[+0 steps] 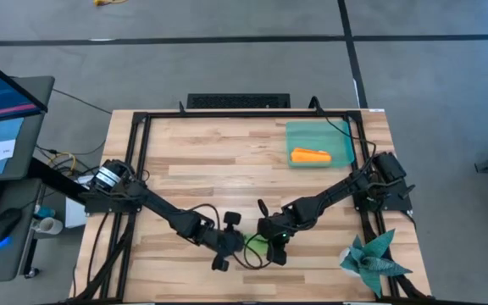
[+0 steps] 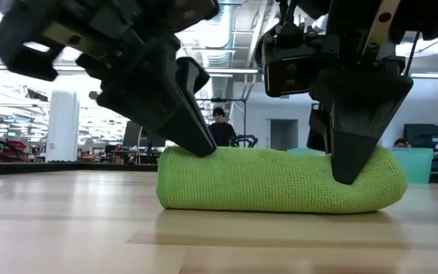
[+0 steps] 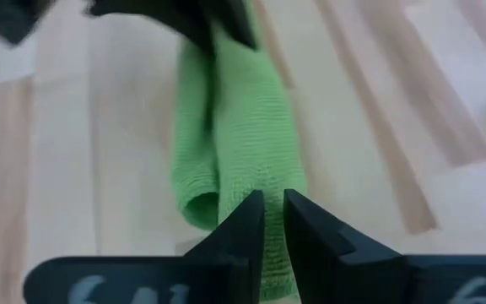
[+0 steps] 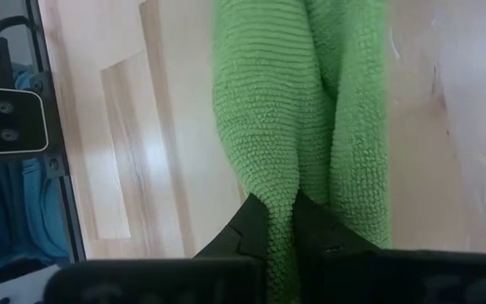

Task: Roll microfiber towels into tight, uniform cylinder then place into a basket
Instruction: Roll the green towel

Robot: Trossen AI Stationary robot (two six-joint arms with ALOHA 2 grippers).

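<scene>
The green towel lies rolled into a squat cylinder on the counter close to its front edge, about midway along it, with one arm at each end. The right gripper is clenched on the roll's end, its fingers pinching a fold of the cloth between them, and in the low view it presses a dent into the top of the roll. The left gripper has its fingers drawn nearly together at the other end (the wrist view shows only a narrow slit between them), though whether cloth is truly caught in that slit is hard to tell from here. The orange towel already sits rolled in the basket near the counter's far right corner. The step in hand looks like securing both ends to keep folding and rolling the towel on the counter. To do it well, each gripper should bite through all the layers rather than just the outer wrap, so the roll cannot unwind. The rolling should be even, both ends turning together, with slight tension kept between them so the middle does not sag.
</scene>
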